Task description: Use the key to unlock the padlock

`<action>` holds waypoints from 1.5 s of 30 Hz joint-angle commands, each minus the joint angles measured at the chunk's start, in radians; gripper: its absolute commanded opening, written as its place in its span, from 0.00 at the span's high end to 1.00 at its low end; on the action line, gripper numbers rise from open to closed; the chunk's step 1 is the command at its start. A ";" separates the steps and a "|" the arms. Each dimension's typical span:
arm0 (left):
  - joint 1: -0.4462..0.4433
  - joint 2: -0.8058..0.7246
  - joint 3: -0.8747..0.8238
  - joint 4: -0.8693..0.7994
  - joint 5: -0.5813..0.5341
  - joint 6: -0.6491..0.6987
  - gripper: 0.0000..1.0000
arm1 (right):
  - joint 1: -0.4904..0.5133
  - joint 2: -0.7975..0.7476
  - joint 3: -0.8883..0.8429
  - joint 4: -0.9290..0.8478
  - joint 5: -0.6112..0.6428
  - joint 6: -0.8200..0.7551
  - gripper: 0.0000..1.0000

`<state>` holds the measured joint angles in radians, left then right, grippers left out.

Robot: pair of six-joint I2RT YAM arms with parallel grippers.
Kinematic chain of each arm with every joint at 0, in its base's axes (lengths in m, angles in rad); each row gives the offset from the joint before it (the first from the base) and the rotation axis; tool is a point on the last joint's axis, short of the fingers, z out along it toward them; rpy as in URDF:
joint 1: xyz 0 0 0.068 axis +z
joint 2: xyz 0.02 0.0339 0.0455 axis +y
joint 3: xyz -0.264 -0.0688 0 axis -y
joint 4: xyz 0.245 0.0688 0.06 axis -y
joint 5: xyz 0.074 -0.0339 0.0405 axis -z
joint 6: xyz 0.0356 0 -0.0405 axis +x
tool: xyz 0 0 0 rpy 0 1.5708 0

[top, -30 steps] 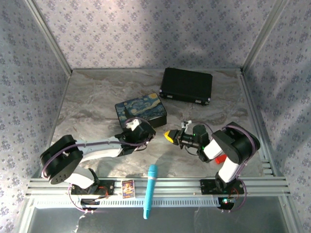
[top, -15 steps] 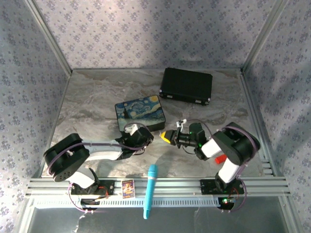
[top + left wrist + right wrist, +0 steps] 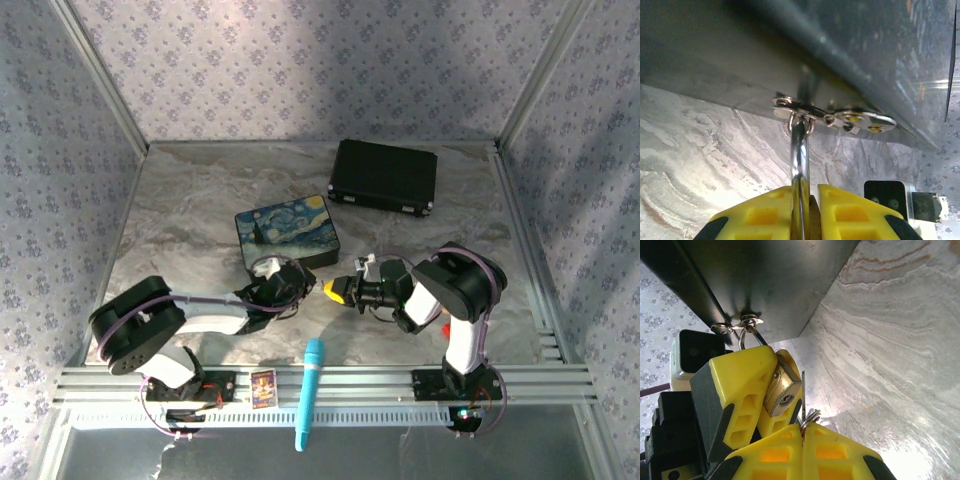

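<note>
Marble table [image 3: 190, 210]: painted box [image 3: 288, 232], black case [image 3: 385, 177] lying on it.

The padlock [image 3: 781, 392] is brass-gold, its shackle [image 3: 799, 165] silver (table [image 3: 190, 210] marbled grey).

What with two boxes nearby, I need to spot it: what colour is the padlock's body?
Brass-gold; the right wrist view shows the padlock best.

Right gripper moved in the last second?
Yes. The right gripper shifted left and slightly down-frame, judged against the painted box.
</note>
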<state>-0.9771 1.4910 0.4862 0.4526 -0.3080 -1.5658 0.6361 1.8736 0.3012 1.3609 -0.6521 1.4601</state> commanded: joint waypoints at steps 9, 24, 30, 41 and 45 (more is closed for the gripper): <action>0.002 -0.055 -0.033 0.030 -0.037 -0.066 0.87 | 0.005 0.006 0.052 0.031 -0.061 0.005 1.00; 0.003 -0.037 0.012 -0.174 -0.005 -0.014 0.78 | -0.022 -0.010 0.094 -0.171 -0.347 -0.347 1.00; 0.003 -0.026 0.006 -0.165 0.000 -0.006 0.75 | -0.032 -0.102 0.140 -0.470 -0.421 -0.598 1.00; 0.012 -0.035 -0.080 0.048 0.019 -0.039 0.88 | -0.083 -0.107 0.182 -0.538 -0.500 -0.591 1.00; 0.023 -0.053 -0.086 0.064 0.040 -0.034 0.90 | -0.084 -0.076 0.192 -0.423 -0.529 -0.500 1.00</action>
<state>-0.9672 1.4593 0.4194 0.4961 -0.3000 -1.5909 0.5556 1.7782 0.4690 0.8513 -1.1267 0.8936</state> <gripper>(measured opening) 0.134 0.052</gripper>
